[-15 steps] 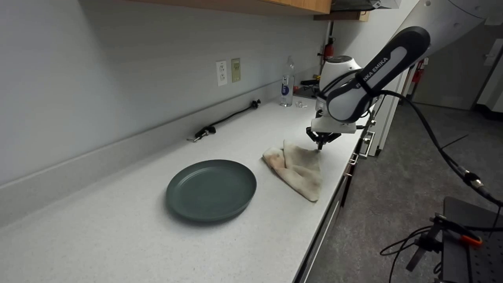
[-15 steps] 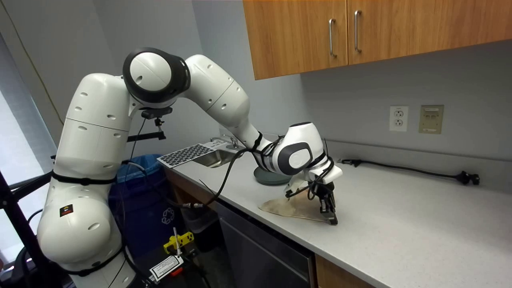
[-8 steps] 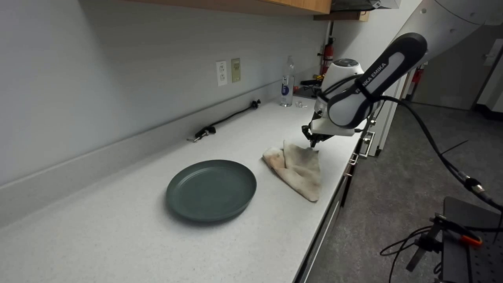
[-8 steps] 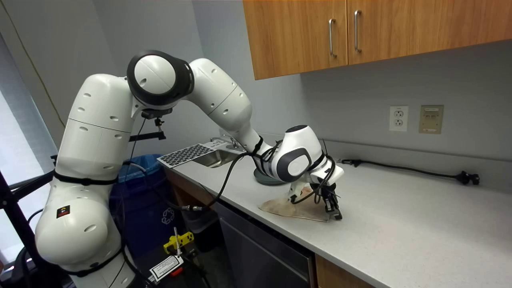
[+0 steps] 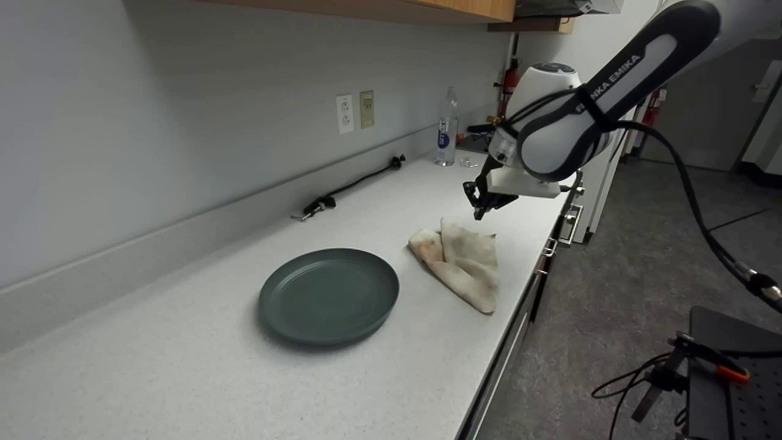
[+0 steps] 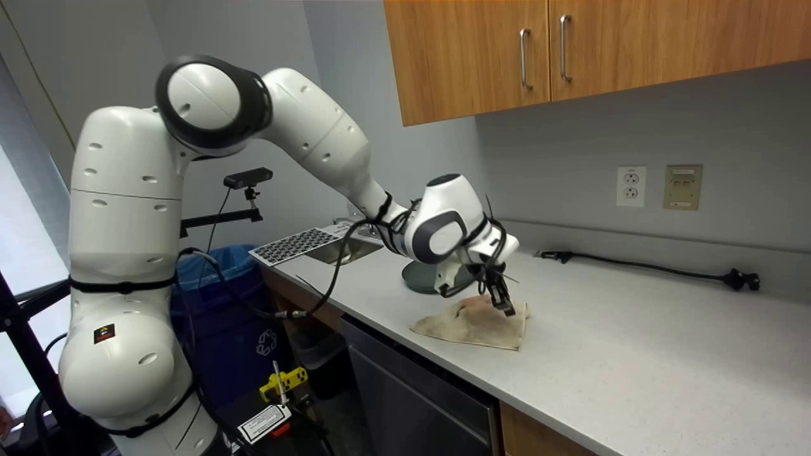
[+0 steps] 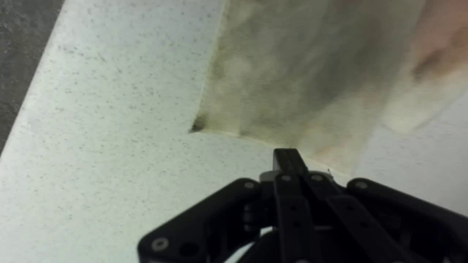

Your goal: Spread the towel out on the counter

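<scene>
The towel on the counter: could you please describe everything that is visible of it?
The towel is a thin-looking cream cloth with pinkish and dark stains, and a dark corner. It lies partly spread, creased and folded along one side, on the speckled counter, near the front edge and apart from the green plate. The closed gripper hovers above it, apparently without touching.

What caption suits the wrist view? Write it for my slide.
Closed, empty gripper near the edge of a blotchy towel on the speckled counter.
</scene>
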